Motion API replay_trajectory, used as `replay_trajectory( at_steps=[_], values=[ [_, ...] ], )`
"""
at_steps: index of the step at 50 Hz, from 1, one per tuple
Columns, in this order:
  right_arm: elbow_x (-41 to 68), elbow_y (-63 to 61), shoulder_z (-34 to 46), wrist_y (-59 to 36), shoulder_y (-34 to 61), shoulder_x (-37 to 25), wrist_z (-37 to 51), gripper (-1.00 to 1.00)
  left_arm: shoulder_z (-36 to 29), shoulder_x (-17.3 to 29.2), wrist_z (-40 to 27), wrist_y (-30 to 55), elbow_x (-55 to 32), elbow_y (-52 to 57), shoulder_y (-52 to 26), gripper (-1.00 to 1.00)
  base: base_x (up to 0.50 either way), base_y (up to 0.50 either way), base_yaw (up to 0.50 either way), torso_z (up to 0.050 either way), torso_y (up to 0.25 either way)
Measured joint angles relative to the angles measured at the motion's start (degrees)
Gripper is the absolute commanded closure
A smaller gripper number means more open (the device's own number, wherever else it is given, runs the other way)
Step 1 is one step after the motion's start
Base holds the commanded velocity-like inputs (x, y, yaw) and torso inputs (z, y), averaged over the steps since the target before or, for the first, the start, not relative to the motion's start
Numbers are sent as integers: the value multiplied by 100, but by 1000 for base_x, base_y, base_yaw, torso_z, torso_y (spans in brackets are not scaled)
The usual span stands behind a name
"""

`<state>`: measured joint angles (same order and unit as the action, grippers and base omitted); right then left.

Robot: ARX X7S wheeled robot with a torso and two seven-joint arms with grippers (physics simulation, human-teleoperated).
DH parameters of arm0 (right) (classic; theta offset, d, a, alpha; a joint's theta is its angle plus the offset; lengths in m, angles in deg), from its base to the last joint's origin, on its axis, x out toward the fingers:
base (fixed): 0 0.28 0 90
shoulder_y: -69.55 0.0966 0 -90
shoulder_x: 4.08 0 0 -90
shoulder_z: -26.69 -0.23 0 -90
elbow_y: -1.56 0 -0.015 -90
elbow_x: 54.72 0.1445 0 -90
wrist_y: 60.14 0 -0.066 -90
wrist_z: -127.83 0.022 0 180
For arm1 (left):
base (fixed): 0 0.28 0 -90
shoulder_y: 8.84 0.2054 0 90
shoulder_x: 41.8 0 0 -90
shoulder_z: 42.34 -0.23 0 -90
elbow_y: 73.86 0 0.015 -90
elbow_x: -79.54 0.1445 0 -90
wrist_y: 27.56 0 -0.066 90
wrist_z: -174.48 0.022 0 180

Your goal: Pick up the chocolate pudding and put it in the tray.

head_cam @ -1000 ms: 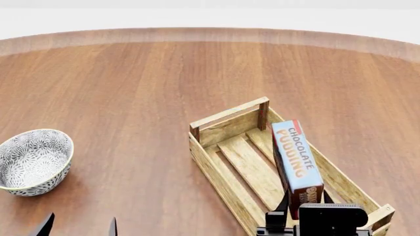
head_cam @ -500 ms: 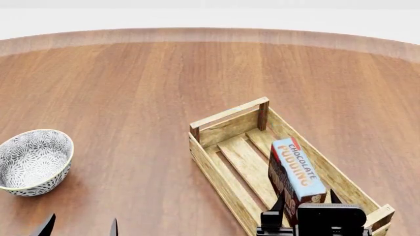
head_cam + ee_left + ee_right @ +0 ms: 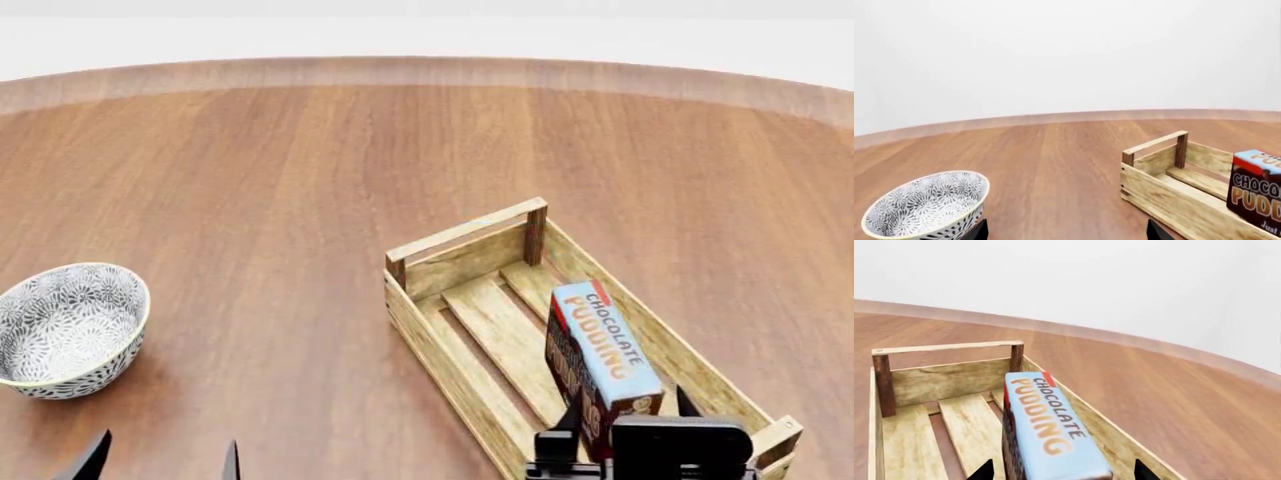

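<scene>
The pudding [image 3: 607,350] stands on edge inside the tray [image 3: 461,372], long axis along it, directly ahead of my right hand [image 3: 627,420], whose spread fingers seem clear of it.

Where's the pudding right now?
In the head view, the pudding sits inside the tray along its right wall, near end, between the right gripper fingertips.

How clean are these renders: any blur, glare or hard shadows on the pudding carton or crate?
Head view: sharp, flat light, only faint shading inside the tray. Right wrist view: chocolate pudding lettering crisp, no glare. Left wrist view: the bowl is sharp, the carton is cropped at the frame edge.
</scene>
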<state>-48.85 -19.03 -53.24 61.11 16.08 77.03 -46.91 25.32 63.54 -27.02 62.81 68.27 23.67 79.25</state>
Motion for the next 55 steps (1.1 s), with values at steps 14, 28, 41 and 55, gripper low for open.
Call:
replay_trajectory(
  at_steps=[14,28,41,55],
  values=[
    [151,-1987,-112,-950,-721,-236,38,-100,-39,46,-56,139,0,175,-24,-100,0,0,0,0,0],
    [265,-3771,-133,-1652,-1328,-445,136,-100,-67,96,-98,257,-9,318,-53,-100,0,0,0,0,0],
    [486,-5548,-197,-2107,-1954,-640,243,-100,-90,152,-156,369,-4,522,-54,-100,0,0,0,0,0],
    [706,-7276,-287,-2360,-2671,-836,403,-100,-107,244,-261,491,22,946,33,-100,0,0,0,0,0]
  ],
)
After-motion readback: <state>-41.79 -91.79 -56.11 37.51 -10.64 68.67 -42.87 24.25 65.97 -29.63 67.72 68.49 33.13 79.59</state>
